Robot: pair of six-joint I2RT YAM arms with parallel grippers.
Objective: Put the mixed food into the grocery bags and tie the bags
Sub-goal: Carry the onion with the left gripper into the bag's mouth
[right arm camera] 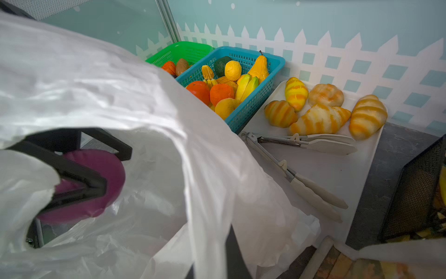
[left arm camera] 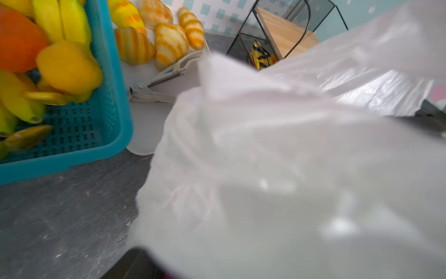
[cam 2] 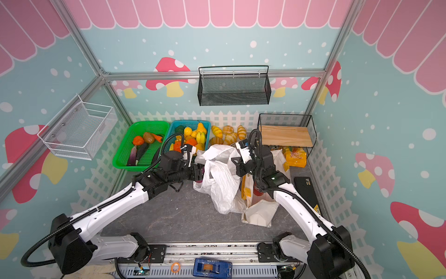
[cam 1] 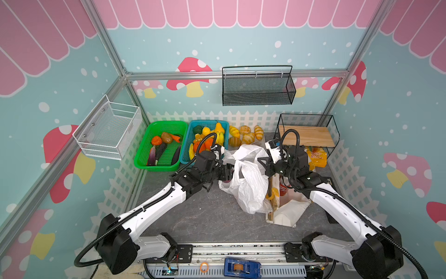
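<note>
In both top views, a green basket (cam 1: 156, 167) of vegetables sits left of the middle. A blue basket (cam 1: 184, 147) of yellow and orange fruit is right beside it. Just below the blue basket, the left gripper (cam 1: 226, 172) points to the right, into the open top of the thin plastic bag (cam 1: 248, 186). In the right wrist view, its black fingers (right arm camera: 77, 172) are partly apart and hold a round purple onion (right arm camera: 108, 169). The onion is low on the left of that frame, with the bag all around it.

The plastic bag sits crumpled on the gray table (cam 1: 205, 217) in the middle of the top views. At the bag's upper right, the right gripper (cam 1: 260, 160) is closed tight on the bag's edge and holds it up. To the right, the white tote (cam 1: 289, 210) with yellow handles lies on the table, touching the plastic bag. A red soda can (cam 1: 283, 189) shows in the tote's open top, partly hidden by the right arm. Croissants (cam 1: 245, 135) lie above the bag, at the back.
</note>
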